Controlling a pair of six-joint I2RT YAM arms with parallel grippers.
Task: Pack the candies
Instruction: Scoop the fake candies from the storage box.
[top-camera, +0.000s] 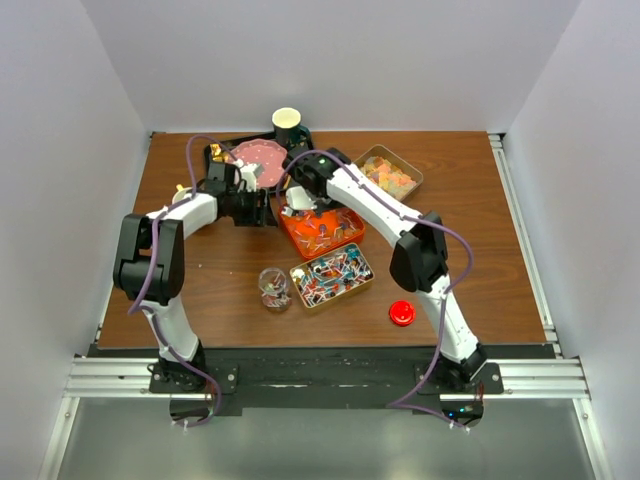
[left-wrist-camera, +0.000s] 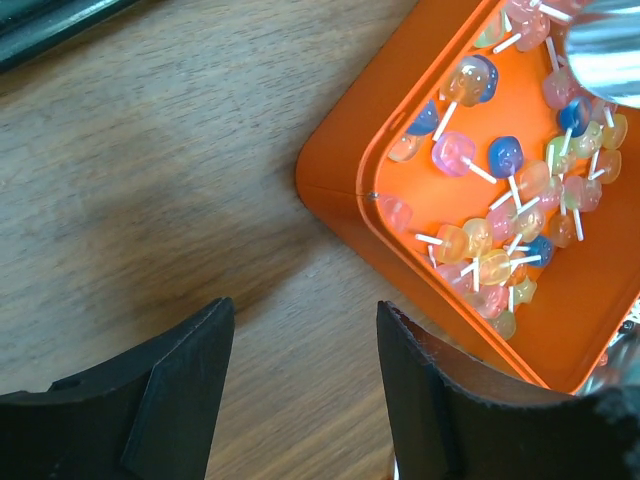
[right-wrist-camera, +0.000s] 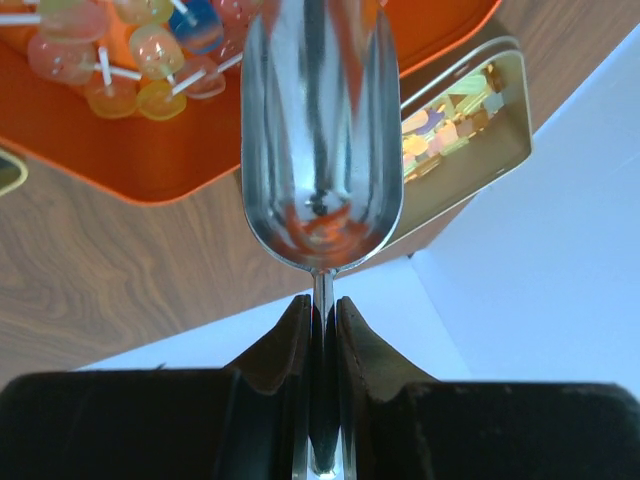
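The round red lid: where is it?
Top view: the round red lid lies near the wooden table's front edge, right of the gold rectangular tin of wrapped candies.

A robotics lab cell: plain white panels (top-camera: 60, 150) box in a wooden surface (top-camera: 480, 260), and aluminium rails (top-camera: 540, 378) line its near and right edges.

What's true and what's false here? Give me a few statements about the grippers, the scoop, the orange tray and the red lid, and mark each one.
The orange tray holds candies on white sticks. True.
The left gripper is clamped on the orange tray. False: its jaws stand open over the table, beside the tray.
The right gripper is shut on the handle of the metal scoop. True.
The red lid is on the glass jar. False: it lies on the table, apart from the jar.
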